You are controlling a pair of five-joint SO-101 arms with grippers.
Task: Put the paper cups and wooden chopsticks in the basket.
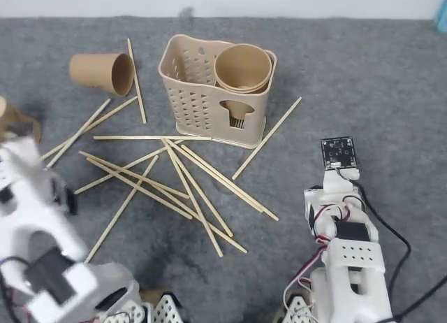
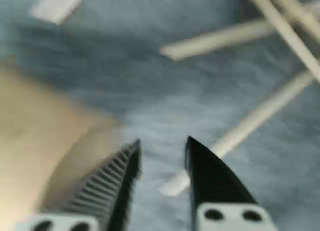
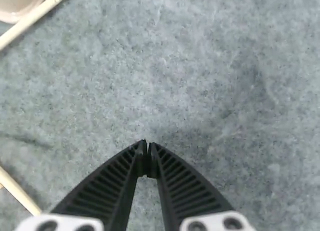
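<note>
Looking at the left gripper (image 2: 162, 147), we see its jaws slightly apart and empty, a brown paper cup (image 2: 35, 141) just beside them, far left of the beige perforated plastic basket (image 1: 183, 92). Before the basket lie thin wooden chopsticks (image 1: 193, 198). The right gripper (image 3: 147, 152) is closed, empty.

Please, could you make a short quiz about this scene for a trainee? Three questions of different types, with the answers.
1. True or false: the right tool is shut and holds nothing.
2. Where do the stacked paper cups sit? A) in the basket B) on a plate C) on a shelf
3. Fill the gap: the left tool is ____.
Key: 1 true; 2 A; 3 open.
</note>
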